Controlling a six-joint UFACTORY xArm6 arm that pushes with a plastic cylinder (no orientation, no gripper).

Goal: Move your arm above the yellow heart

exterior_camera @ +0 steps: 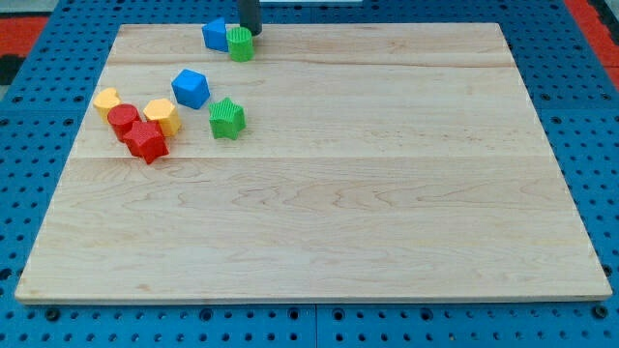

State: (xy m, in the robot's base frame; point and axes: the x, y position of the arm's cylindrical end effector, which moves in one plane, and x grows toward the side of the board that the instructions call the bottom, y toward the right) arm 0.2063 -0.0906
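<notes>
Two yellow blocks lie at the view's left. One [106, 101] is at the far left of the cluster and the other [162, 116] sits to its right; I cannot tell which one is the heart. My tip [250, 33] is near the board's top edge, at the upper right of a green block [240, 44] that touches a blue block [215, 35]. The tip is far from both yellow blocks, up and to their right.
A red round block [123, 119] and a red star [147, 142] lie between and below the yellow blocks. A blue cube [191, 88] and a green star-like block [226, 118] lie to their right. The wooden board [387, 193] rests on a blue pegboard.
</notes>
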